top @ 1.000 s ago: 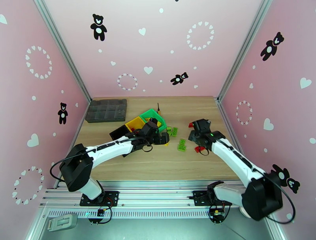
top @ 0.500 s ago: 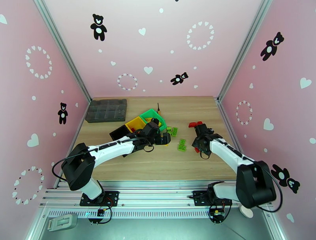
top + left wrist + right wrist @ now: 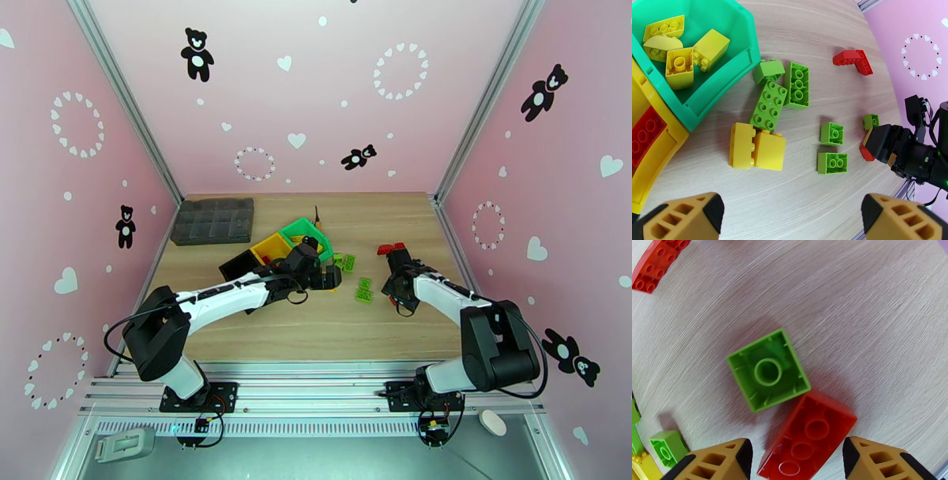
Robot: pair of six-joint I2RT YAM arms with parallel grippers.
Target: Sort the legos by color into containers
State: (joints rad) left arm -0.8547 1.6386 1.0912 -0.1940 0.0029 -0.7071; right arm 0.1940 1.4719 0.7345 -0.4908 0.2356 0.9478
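Legos lie scattered on the wooden surface between the two arms, just right of the three joined containers. In the left wrist view the green bin holds several yellow bricks, and the yellow bin beside it holds a red brick. Just outside the green bin's wall sit three green bricks touching one another, with two loose yellow bricks pressed side by side right below them. Two small green bricks sit apart to the right, and a pair of red curved pieces lies farther off. The left hand hovers over this cluster, fingers spread wide and holding nothing.

The right hand is low over the surface with a narrower gap, one finger on either side of the near end of an upside-down red brick; whether the pads touch it I cannot tell. That brick's far corner touches an upside-down green brick. From overhead, the black bin ends the row on the left, and a dark grey tray sits at the back left of the surface
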